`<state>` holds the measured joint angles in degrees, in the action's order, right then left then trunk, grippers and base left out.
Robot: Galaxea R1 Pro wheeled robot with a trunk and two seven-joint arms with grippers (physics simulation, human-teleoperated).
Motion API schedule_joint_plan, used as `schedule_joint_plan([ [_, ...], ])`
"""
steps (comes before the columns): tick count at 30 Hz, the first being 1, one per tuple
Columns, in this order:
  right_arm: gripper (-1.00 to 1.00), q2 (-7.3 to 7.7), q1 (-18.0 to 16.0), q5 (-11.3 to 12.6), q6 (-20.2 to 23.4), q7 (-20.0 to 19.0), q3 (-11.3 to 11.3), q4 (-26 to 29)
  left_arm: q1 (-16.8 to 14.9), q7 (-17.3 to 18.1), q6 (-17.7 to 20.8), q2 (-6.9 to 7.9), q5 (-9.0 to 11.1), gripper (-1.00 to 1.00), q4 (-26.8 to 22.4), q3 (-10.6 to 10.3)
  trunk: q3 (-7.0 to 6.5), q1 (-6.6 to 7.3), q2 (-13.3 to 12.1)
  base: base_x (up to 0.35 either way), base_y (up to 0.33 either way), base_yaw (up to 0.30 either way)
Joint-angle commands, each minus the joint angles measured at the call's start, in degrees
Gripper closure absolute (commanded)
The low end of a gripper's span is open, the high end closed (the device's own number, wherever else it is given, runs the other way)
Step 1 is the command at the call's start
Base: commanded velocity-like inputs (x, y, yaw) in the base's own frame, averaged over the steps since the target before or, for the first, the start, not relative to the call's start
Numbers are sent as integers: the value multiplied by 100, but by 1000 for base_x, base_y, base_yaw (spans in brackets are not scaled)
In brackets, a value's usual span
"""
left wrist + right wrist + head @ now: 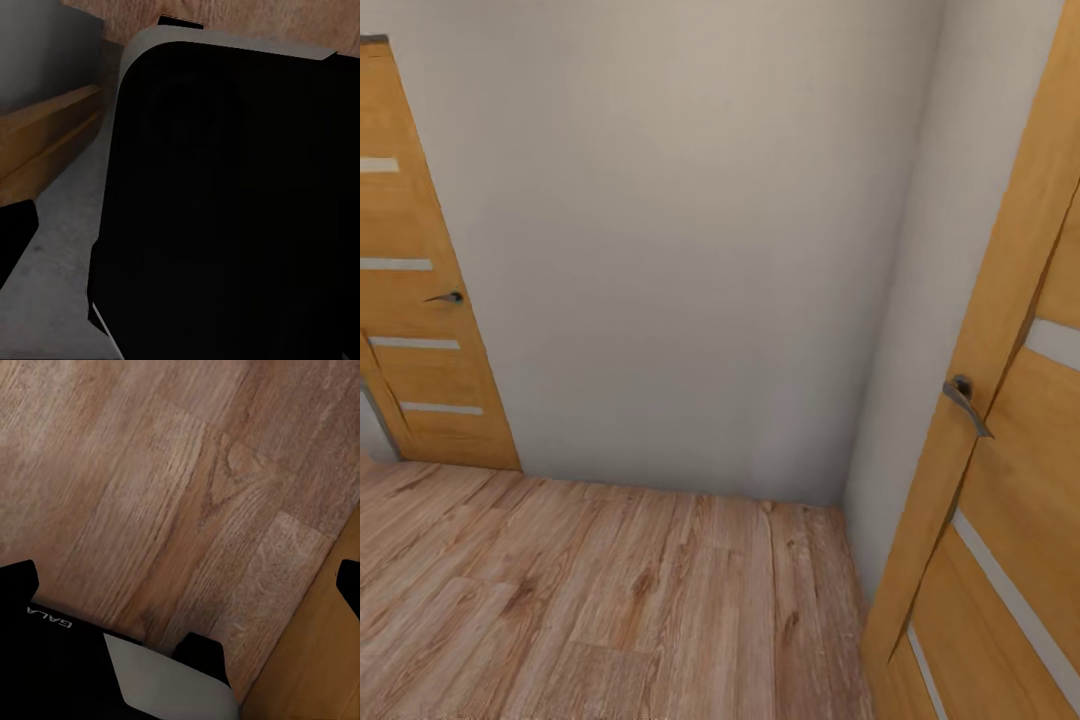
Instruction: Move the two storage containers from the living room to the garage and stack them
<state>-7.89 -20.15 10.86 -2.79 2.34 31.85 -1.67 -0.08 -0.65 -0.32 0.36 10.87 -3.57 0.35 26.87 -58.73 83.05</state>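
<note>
Here, a white wall [690,250] between two wooden doors [1000,480]; plank floor [610,600]; both grippers' states indiscernible.

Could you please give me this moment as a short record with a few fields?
setting: corner of a room with a plain pale wall
floor: light wood planks
left door: honey-coloured wood with pale stripes, lever handle
right door: same style, close to the camera, lever handle
storage containers: none visible
left jaws: cannot tell
right jaws: open, nothing between them, above the planks
</note>
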Motion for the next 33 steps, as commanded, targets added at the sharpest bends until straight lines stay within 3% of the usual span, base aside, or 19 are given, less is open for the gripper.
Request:
schedule_joint_plan([
  [1, -100, -4, -6, 56, -29, 10, 49, -18, -1, -8, -3, -1, 32, -100, -3, 0, 5, 0, 3, 0, 0, 269],
  [10, -100, -2, -6, 56, -21, 12, 49, -18, -1, -5, -3, -3, 30, -100, -3, 7, 5, 0, 3, 56, 0, 136],
  [33, -100, -11, -6, 73, -25, 12, 49, -18, -1, -5, -3, -1, 29, -100, -3, 9, 5, 0, 3, 315, 0, 1],
])
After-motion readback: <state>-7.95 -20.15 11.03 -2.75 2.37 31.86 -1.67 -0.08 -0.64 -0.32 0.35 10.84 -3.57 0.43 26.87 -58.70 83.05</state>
